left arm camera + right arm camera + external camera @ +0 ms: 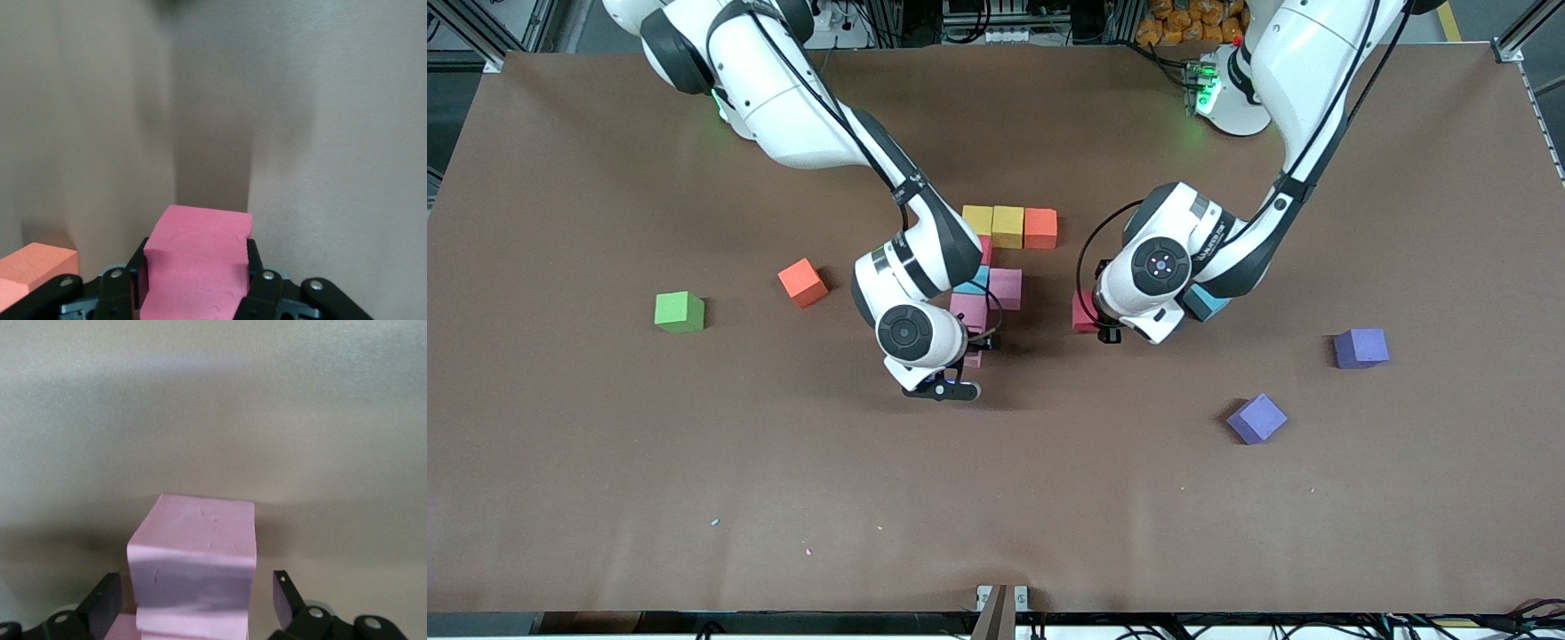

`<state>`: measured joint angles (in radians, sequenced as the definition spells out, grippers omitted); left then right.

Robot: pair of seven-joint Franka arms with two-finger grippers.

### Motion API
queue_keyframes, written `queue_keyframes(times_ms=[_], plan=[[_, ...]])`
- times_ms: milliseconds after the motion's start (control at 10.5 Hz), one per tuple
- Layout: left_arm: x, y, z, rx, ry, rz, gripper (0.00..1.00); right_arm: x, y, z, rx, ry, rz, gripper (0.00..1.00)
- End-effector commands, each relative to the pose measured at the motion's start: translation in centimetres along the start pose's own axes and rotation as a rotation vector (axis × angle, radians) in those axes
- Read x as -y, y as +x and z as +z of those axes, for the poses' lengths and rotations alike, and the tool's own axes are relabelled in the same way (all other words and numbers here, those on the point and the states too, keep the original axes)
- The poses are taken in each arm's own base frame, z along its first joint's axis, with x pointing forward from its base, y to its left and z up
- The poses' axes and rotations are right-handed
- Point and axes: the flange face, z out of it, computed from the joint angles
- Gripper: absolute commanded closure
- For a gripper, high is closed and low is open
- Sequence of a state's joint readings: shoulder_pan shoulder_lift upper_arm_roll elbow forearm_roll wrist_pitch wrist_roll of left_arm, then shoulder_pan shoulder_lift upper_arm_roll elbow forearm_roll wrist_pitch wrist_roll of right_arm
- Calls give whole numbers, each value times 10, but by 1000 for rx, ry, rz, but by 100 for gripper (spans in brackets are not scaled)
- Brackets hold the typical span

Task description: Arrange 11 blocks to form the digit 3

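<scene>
Two arms are busy over the brown worktop [605,498] and the digit is only partly built. We see a top bar of two yellow blocks [994,222] and an orange-red block [1040,228] touching in a row, farthest from the front camera. Just nearer sits a pink block [1006,287] with a sliver of light blue block [980,277] beside it, and more pink cubes run nearer to the camera under the right arm, partly hidden.

The right gripper [200,600] is down at the near end of that pink column, jaws spread wide on either side of the last pink cube [193,553] and not touching it, so it sits free on the worktop.

The left gripper [197,273] is beside the figure, toward the left arm's end, jaws clamped on a red-pink block [197,260]. A teal block [1206,302] peeks out from under that arm.

Loose stuff: another orange-red cube [802,282] and the green cube [679,312] toward the right arm's end, and two purple cubes [1360,348] [1256,419] toward the left arm's end, well apart from the figure.
</scene>
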<state>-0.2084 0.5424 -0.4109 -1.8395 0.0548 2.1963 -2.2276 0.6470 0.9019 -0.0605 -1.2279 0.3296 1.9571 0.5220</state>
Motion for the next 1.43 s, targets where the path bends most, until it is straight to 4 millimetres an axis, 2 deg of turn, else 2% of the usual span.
queue_keyframes(times_ms=[0,191,382,477,573,763,859,954,1050,1241,1336], plan=[[20,-6,-4,9,-9,-34,100,0,-11,-29,18,-10,-4,0],[22,-16,1,34,-32,-39,100,-3,-18,-58,21,-18,-9,0],[25,-22,7,37,-30,-30,100,-17,-20,-90,18,-26,9,0],[26,-25,7,39,-30,-26,100,-31,-12,-92,15,-44,17,0],[33,-34,12,35,-35,-22,100,-34,-13,-95,10,-56,-22,0],[33,-36,16,38,-38,-26,100,-42,-20,-120,-30,-88,-39,0],[37,-41,17,37,-40,-21,100,-54,-27,-138,-60,-121,-51,0],[38,-42,21,33,-37,-31,100,-73,-33,-158,-84,-162,-112,0],[42,-46,22,32,-36,-30,100,-105,-32,-187,-89,-150,-146,0],[44,-48,24,29,-33,-43,100,-181,-23,-251,-92,-134,-125,0],[47,-51,25,27,-33,-37,100,-215,-23,-276,-103,-157,-154,0]])
